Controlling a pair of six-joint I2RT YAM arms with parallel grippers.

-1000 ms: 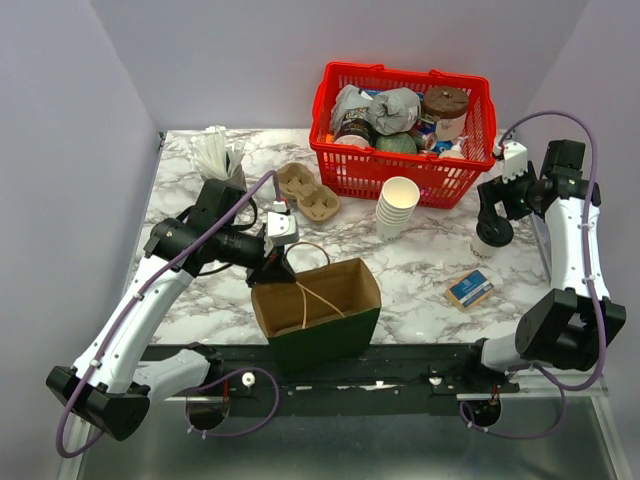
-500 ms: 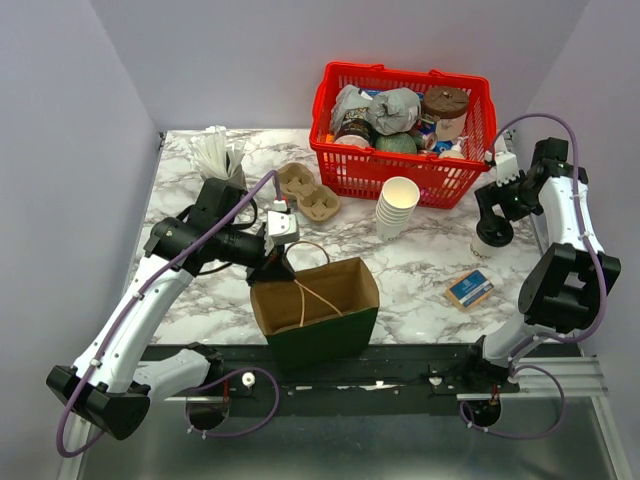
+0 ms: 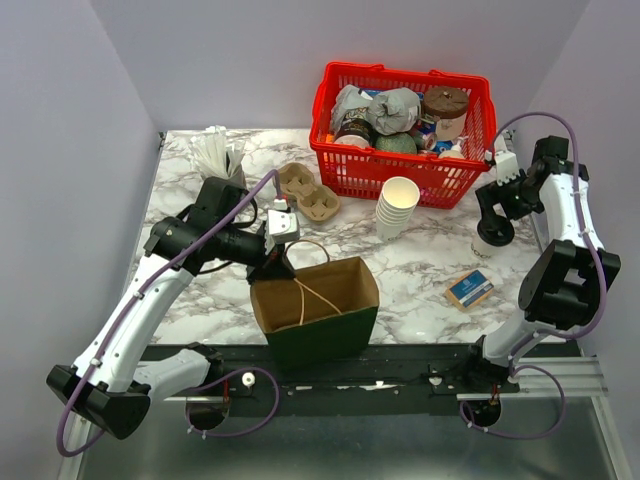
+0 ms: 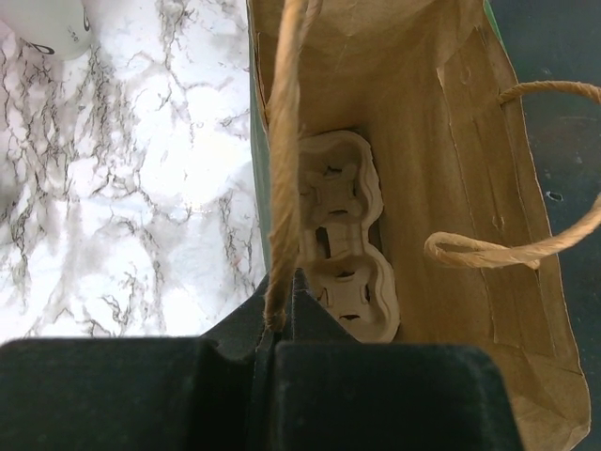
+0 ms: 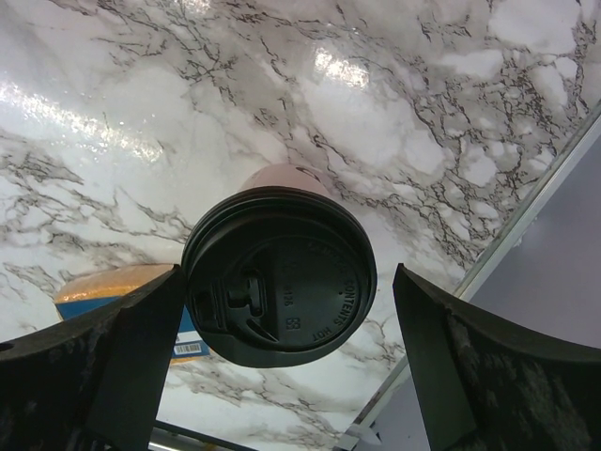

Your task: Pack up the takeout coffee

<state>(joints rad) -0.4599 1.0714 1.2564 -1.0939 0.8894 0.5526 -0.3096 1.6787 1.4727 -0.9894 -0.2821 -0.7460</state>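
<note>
Coffee cup [image 5: 282,180], round black lid [image 5: 279,289], marbled table [image 5: 376,113]

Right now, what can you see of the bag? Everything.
The bag is paper, brown inside and dark green outside. It stands upright with its mouth open at the near edge of the marble table, between the two arms. It has two twisted paper-cord handles. The left gripper is shut on one handle at the bag's far rim, and the other handle droops loose over the opening. A moulded pulp carrier lies flat on the bottom. The walls are creased.
</note>
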